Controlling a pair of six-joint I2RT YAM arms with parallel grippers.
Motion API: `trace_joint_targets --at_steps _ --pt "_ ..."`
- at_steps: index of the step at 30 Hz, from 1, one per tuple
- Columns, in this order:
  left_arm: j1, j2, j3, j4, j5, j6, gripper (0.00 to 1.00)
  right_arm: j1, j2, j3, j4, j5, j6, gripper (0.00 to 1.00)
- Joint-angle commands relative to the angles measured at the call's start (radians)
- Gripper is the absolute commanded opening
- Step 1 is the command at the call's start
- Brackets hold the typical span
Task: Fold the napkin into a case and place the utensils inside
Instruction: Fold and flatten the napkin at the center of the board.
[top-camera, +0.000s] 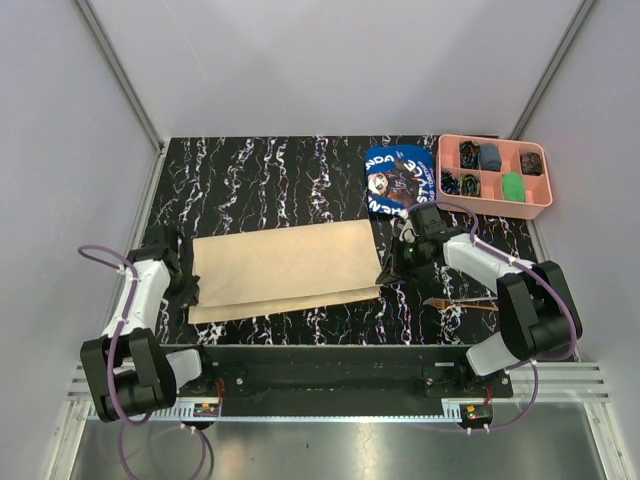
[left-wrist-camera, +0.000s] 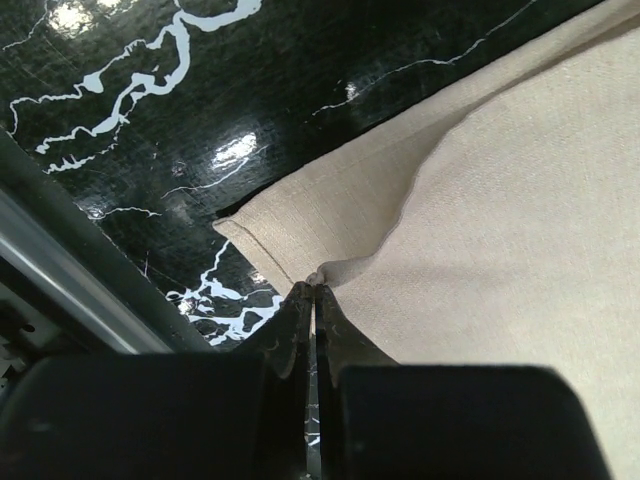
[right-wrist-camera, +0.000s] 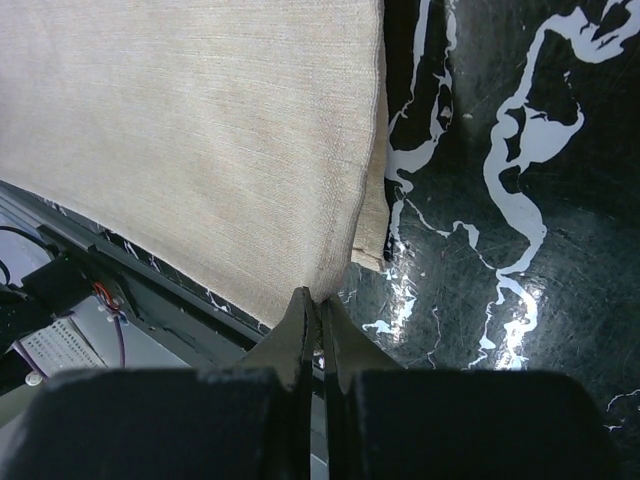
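Looks early to me: the napkin (top-camera: 285, 270) lies mid way across the desk (top-camera: 260, 180) in two layers, no case yet; left end effector (left-wrist-camera: 315, 292) and right end effector (right-wrist-camera: 320, 300) each pinch a near corner; the utensils (top-camera: 462, 303) lie outside it by the right arm; the blue cloth (top-camera: 398, 180) shows letters like "NDA", nothing fully readable.

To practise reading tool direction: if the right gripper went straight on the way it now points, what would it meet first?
The napkin: the right gripper is shut on its corner, and in the wrist view the cloth's folded edge runs straight ahead of it. It would likely bunch that cloth.
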Motion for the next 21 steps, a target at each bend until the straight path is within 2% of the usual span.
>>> trace_joint_targets --at_steps 1,10,21 --pt "0.007 0.03 0.002 0.009 -0.063 -0.01 0.0 0.0 -0.006 -0.029 0.021 0.013 0.018 0.0" --pt "0.008 0.027 -0.015 0.028 -0.096 -0.013 0.0 0.0 0.069 -0.046 0.083 -0.004 0.021 0.0" --pt "0.007 0.052 -0.053 0.037 -0.071 -0.032 0.0 0.0 0.129 -0.05 0.127 0.004 0.03 0.02"
